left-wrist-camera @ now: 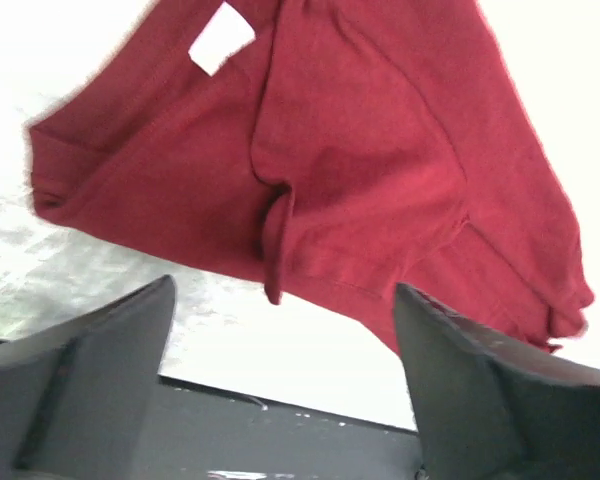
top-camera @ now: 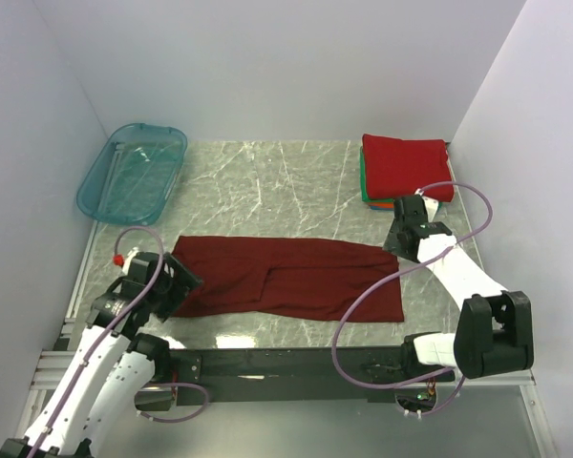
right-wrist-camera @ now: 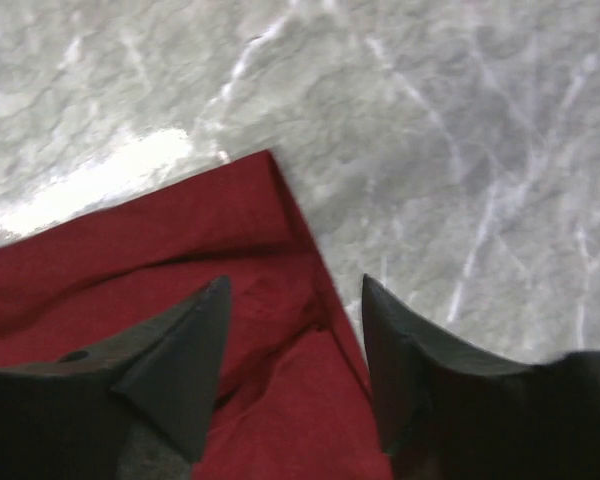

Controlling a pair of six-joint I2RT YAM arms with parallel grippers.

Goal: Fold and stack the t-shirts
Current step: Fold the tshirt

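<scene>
Plainly, both stand open and empty: left gripper (left-wrist-camera: 283, 290) at the label end of the maroon t-shirt (top-camera: 286, 277), right gripper (right-wrist-camera: 294, 285) above its opposite corner.

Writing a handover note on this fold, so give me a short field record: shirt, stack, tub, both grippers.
shirt: maroon t-shirt, folded into a long strip, flat across the table
stack: folded t-shirts, far right, bright red on top
tub: teal tub, far left
left gripper: open, at the shirt's left end, holding nothing
right gripper: open, above the shirt's far right corner, holding nothing
</scene>
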